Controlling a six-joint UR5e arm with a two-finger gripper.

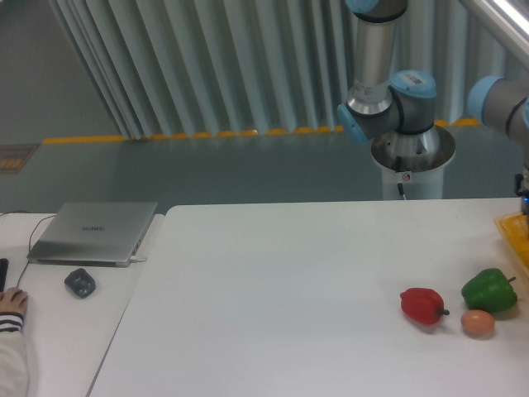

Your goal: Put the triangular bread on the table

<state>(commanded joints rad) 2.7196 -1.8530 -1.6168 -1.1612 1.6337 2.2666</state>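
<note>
You cannot see the hand: the arm (504, 99) runs out past the right edge, so whether it is wide, narrow or holding anything cannot be told. The triangular bread does not show either. Only a corner of a yellow-orange object (514, 233) pokes in at the right edge, cut off too much to identify.

On the white worktop (289, 289) you have 3 items grouped near the right side: a red pepper (422, 305), a green pepper (488, 290) to its right, and a small tan-orange ball (478, 322) just below the green pepper, close to both.

To the left sits a smaller desk (50, 331) with a closed silver laptop (95, 232) and a dark mouse (80, 283). A person's hand (11, 303) and sleeve enter at the lower left corner. Behind, you see pale ribbed wall panels (207, 66) and a grey floor with a yellow stripe (149, 136).
</note>
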